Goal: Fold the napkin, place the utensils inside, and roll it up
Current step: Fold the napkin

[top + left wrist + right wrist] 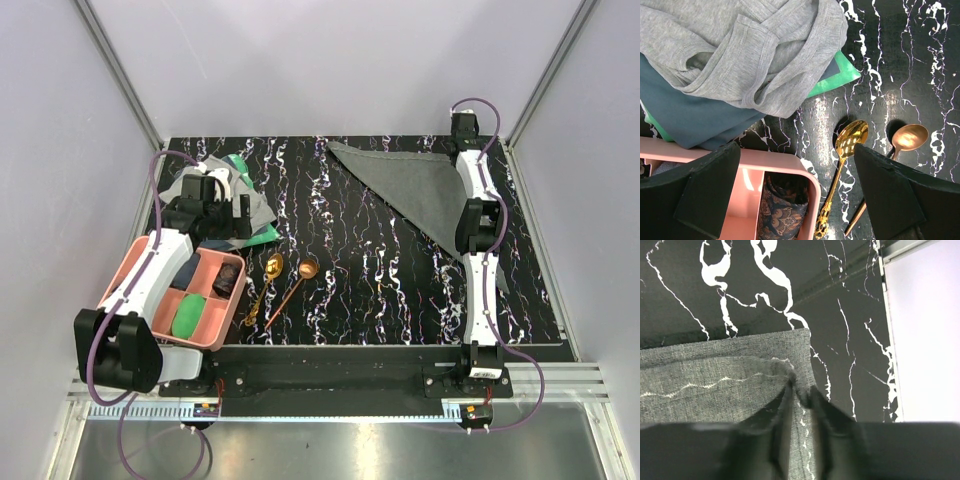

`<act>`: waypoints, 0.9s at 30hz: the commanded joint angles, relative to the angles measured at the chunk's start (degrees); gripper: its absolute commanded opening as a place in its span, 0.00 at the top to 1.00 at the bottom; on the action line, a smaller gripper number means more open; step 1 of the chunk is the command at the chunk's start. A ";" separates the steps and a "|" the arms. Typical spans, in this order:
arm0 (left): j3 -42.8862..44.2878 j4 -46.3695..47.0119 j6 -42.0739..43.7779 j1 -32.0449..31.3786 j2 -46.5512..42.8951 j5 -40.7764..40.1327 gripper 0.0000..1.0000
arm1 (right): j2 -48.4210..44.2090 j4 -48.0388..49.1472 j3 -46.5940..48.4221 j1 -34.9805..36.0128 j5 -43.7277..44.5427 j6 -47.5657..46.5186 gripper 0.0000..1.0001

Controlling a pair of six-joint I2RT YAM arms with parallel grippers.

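The dark grey napkin (420, 185) lies folded into a triangle at the back right of the black marbled table. My right gripper (463, 150) is at its far right corner. In the right wrist view the fingertips (792, 390) stand a little apart, and the napkin's (715, 385) stitched hem lies in the narrow gap, puckered at the tips. The gold spoon (272, 272) and the copper spoon (303, 270) lie side by side near the middle front. My left gripper (222, 222) hangs wide open over the tray's corner, the gold spoon (850, 140) and copper spoon (910, 137) to the right of it.
A pink divided tray (238, 295) at the front left holds a green item (187, 315) and a patterned cloth (785, 210). Behind it a light grey cloth (755, 55) lies piled over blue and green fabric. The table's right edge and wall (925, 340) run close to the right gripper.
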 commanded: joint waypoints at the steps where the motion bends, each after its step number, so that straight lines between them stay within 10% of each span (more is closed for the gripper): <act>1: 0.65 1.02 0.81 0.28 0.30 -0.70 0.01 | -0.74 2.24 2.51 -0.18 -1.65 -0.56 0.59; 8: 0.65 0.93 0.54 0.28 -1.02 -0.08 0.01 | -8.99 2.24 0.31 -0.18 -6.30 0.49 0.25; 27: -1.01 3.22 -1.56 -2.35 -6.56 5.99 0.02 | -53.80 8.91 -54.42 10.45 -31.79 24.82 0.27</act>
